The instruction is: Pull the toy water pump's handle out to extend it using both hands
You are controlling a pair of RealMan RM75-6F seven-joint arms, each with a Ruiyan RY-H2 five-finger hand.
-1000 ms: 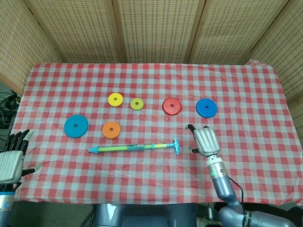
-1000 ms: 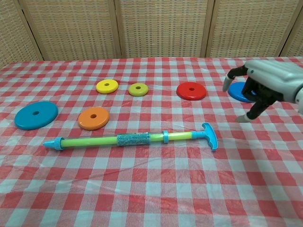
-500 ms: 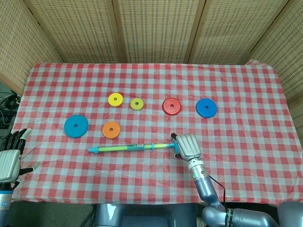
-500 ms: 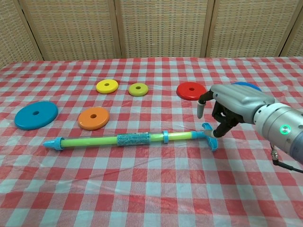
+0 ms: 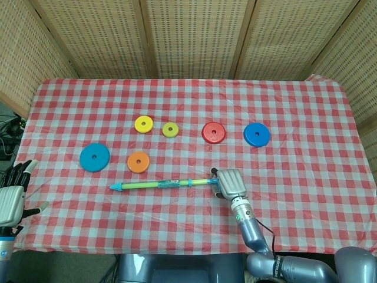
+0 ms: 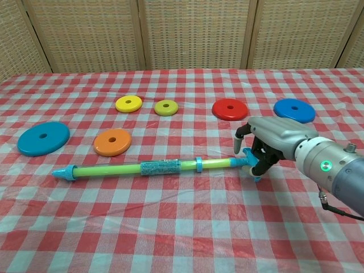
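A long toy water pump (image 5: pixel 165 184) with a lime-green plastic tube and a light-blue nozzle is laid lengthwise on the red-and-white checked tablecloth (image 5: pixel 306 112), near the front edge, its nozzle pointed toward the robot's left. Its light-blue T-shaped handle (image 6: pixel 251 163) is found at the opposite end. The grey right hand (image 6: pixel 272 139) is set over that handle, with its fingers (image 6: pixel 239 138) curled down on either side of the crossbar; the handle appears to be gripped, though in the chest view the contact is partly hidden by the palm, so a firm hold cannot be confirmed. In the head view the same hand (image 5: pixel 229 183) is seen covering the handle end.

The left hand (image 5: pixel 12 194) is held off the table's left edge, well apart from the pump, with its fingers spread and nothing in them.

Beyond the pump, flat plastic rings are scattered: a large blue disc (image 5: pixel 95 157) and an orange disc (image 5: pixel 138 161) near the nozzle end, a yellow disc (image 5: pixel 144 124), a smaller yellow-green disc (image 5: pixel 170 130), a red disc (image 5: pixel 214 132) and a dark-blue disc (image 5: pixel 257 134).
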